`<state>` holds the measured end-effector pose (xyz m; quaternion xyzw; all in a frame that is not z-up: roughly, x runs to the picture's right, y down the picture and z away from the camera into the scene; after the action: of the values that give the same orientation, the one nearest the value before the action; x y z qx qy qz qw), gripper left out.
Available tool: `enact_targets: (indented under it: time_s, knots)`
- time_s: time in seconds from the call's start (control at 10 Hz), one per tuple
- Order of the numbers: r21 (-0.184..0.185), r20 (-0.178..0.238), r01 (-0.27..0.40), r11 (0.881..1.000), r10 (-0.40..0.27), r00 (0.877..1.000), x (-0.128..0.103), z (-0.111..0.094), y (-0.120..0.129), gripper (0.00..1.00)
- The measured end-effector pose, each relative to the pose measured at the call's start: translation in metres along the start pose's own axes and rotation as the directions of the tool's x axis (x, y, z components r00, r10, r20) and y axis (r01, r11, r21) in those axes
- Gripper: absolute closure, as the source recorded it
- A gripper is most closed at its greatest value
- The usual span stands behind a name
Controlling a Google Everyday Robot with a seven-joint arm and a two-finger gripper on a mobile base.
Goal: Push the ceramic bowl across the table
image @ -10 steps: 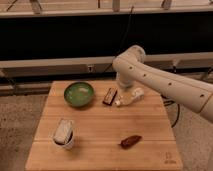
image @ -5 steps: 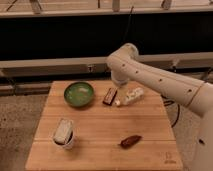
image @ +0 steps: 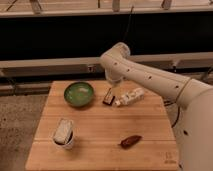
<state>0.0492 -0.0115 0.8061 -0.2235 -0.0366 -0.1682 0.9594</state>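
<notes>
Wooden table (image: 100, 127), ceramic bowl (image: 78, 94) left of fingers (image: 111, 84), not touching

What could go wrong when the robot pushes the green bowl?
The tool hangs right of the green bowl, high above the dark packet, and might knock the packet as it moves in. Pushed left, the bowl may slide off the table: that edge is close.
</notes>
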Motion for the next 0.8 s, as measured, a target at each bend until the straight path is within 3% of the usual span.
enact_targets:
  time_s: [0.8]
  knots:
    - [0.0,0.006,0.037,0.999,-0.037,0.999,-0.013,0.02,-0.021,0.2]
